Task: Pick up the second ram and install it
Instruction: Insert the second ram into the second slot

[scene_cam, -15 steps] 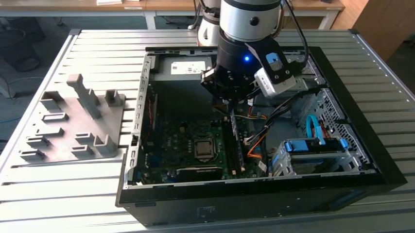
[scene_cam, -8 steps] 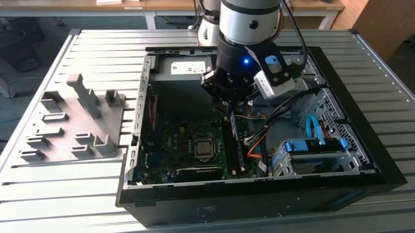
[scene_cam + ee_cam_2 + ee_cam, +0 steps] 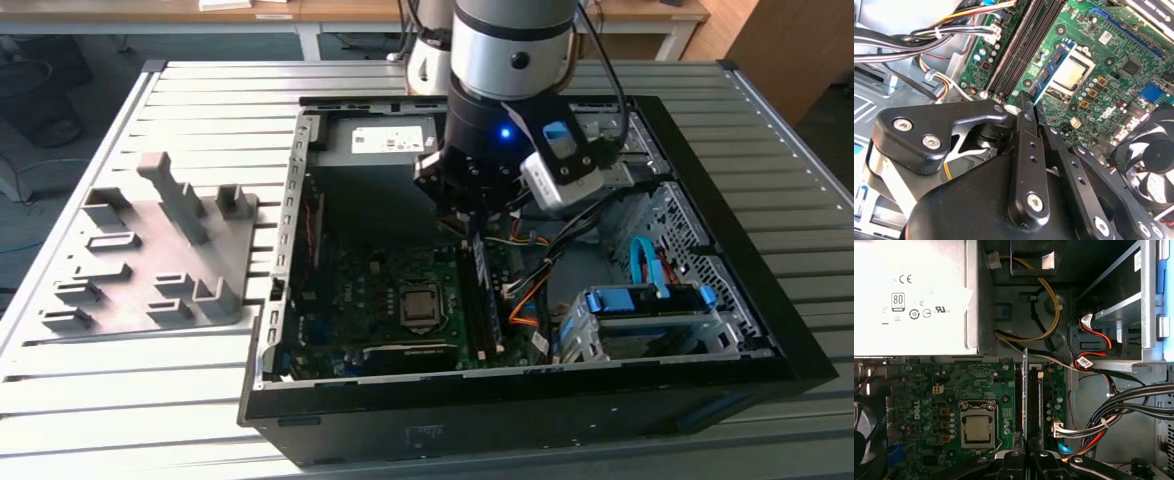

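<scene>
Being pinched by the gripper (image 3: 1025, 455), the second ram (image 3: 1025, 390) is being held edge-on over the black slots (image 3: 1035, 405) just beside the processor socket (image 3: 977, 429); light, stiff and fragile, it is being judged best taken by its upper edge, clear of the contacts.

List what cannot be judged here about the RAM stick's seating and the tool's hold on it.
- Whether the second ram is seated: the first wrist view shows it edge-on, so its depth over the black slots cannot be read.
- The stick's end at the tool: in the second wrist view the fingers cover it.
- The stick's end at the tool in the exterior view: the arm stands in front of it.
</scene>
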Robot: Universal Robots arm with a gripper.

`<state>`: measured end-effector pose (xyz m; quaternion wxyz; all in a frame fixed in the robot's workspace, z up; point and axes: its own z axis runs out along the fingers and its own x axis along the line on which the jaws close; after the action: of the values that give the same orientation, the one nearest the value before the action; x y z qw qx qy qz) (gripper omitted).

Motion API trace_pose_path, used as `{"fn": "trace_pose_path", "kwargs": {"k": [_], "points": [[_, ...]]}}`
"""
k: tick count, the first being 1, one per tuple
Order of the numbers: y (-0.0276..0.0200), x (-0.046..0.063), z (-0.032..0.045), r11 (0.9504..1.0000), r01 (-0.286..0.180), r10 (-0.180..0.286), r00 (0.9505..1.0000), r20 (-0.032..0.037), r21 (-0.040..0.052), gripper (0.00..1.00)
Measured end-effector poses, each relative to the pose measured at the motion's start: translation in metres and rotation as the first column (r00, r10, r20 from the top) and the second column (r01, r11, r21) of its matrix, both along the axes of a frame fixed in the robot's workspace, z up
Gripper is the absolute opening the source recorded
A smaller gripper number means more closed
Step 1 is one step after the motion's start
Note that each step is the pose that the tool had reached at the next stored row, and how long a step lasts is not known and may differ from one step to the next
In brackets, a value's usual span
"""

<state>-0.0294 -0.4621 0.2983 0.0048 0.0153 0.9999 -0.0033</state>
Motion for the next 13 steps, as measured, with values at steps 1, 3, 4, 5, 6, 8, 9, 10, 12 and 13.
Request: {"fn": "trace_pose_path", "kwargs": {"k": [1, 3, 4, 5, 6, 8, 9, 10, 12, 13], "points": [[0.0, 0.0, -0.0006, 1.0, 0.0, 0.0, 1.0, 0.0, 0.0001, 0.14], [0.0, 0.0, -0.0019, 1.0, 0.0, 0.0, 1.0, 0.0, 0.0, 0.14], [0.0, 0.0, -0.0027, 1.0, 0.0, 0.0, 1.0, 0.0, 0.0, 0.14], [0.0, 0.0, -0.0035, 1.0, 0.0, 0.0, 1.0, 0.0, 0.0, 0.14], [0.0, 0.0, -0.0041, 1.0, 0.0, 0.0, 1.0, 0.0, 0.0, 0.14], [0.0, 0.0, -0.005, 1.0, 0.0, 0.0, 1.0, -0.0001, -0.0002, 0.14], [0.0, 0.0, -0.0052, 1.0, 0.0, 0.0, 1.0, -0.0001, -0.0003, 0.14], [0.0, 0.0, -0.0055, 1.0, 0.0, 0.0, 1.0, -0.0001, -0.0001, 0.14], [0.0, 0.0, -0.0063, 1.0, 0.0, 0.0, 1.0, 0.0, 0.0, 0.14], [0.0, 0.0, -0.0066, 1.0, 0.0, 0.0, 1.0, 0.0, 0.0, 0.14]]}}
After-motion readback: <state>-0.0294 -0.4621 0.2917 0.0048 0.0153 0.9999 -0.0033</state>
